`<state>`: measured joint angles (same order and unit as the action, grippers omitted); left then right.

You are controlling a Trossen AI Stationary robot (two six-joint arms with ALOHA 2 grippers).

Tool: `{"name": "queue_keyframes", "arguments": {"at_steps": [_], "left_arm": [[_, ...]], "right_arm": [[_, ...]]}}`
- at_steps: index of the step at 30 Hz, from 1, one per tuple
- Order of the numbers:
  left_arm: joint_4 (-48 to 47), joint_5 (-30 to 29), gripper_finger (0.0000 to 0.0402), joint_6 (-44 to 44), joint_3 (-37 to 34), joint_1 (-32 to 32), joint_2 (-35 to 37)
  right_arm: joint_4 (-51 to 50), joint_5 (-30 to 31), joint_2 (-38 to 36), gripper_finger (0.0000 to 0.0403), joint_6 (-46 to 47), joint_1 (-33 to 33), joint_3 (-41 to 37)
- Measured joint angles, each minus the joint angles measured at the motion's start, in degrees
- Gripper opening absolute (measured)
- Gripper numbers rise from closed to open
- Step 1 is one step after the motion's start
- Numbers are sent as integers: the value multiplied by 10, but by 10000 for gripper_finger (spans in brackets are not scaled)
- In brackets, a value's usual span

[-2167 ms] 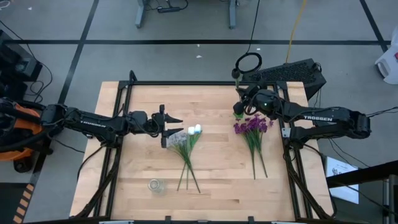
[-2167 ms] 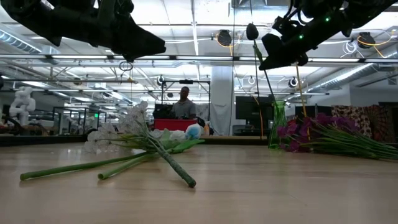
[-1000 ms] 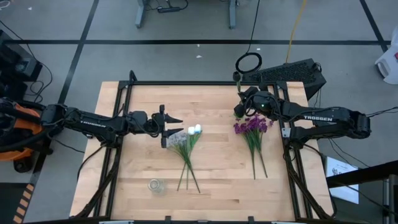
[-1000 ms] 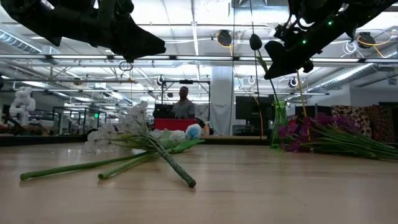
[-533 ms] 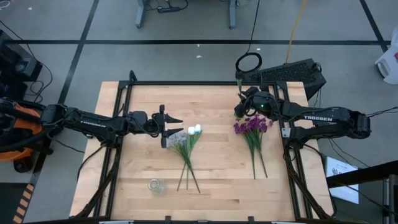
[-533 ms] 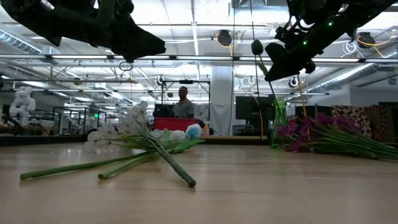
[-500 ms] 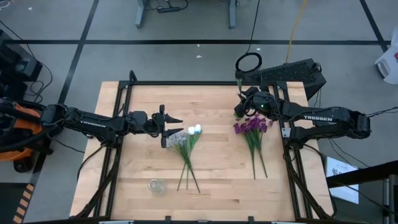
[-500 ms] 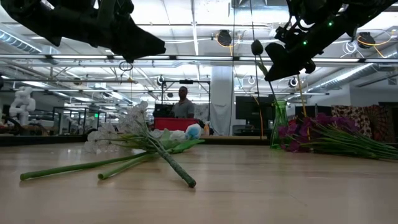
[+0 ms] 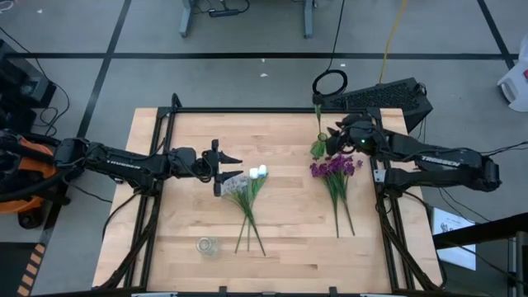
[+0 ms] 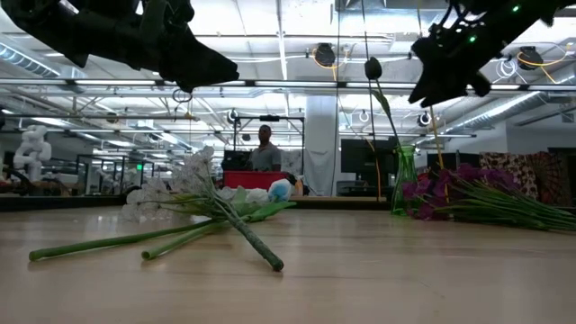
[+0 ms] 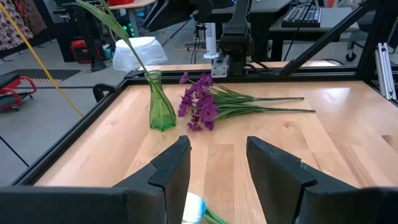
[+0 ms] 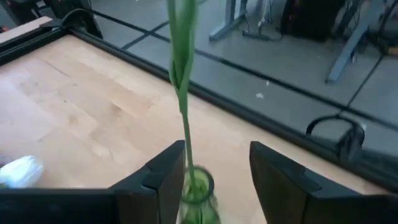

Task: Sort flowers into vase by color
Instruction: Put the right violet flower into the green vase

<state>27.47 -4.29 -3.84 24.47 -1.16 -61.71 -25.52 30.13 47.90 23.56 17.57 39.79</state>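
1. Releasing a stem (image 12: 184, 118) into the green vase (image 11: 161, 102) is the step we judge to be in hand: the right gripper (image 9: 333, 141) hangs just beside the vase, its jaws apart, and the stem stands upright in the vase's neck with nothing clamped on it.
2. We take that stem's dark bud (image 10: 373, 67) to be well above the vase, free of the fingers.
3. We see the purple bunch (image 9: 334, 167) lying on the table (image 9: 289, 239) just beside the vase, stems pointing away from it.
4. We find the white and pale flowers (image 9: 250, 183) well apart from the vase, in a crossed heap toward the table's middle.
5. We have the left gripper (image 9: 228, 168) hovering at that heap's blossom end, far from the vase, jaws apart and holding nothing.
6. We note a small clear glass (image 9: 206, 245) well apart from the vase, near the table's front edge, which may serve for the other colour.
7. Next, we judge, the right gripper must lift clear of the vase without brushing the stem, then drop to the purple bunch and pinch one stem only.
8. We would grip low on the stem, so the blossoms do not snag at the vase's narrow neck.
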Motion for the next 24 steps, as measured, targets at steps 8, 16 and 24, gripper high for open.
{"name": "queue_keyframes", "arguments": {"at_steps": [8,16,24], "left_arm": [[0,0,164,0,0,0,0],[3,0,164,12,0,0,0],[4,0,164,20,0,1,0]], "right_arm": [[-113,-66,-15,176,100,-67,56],[-238,-109,18,171,265,-229,57],[-267,-93,92,171,435,-379,56]]}}
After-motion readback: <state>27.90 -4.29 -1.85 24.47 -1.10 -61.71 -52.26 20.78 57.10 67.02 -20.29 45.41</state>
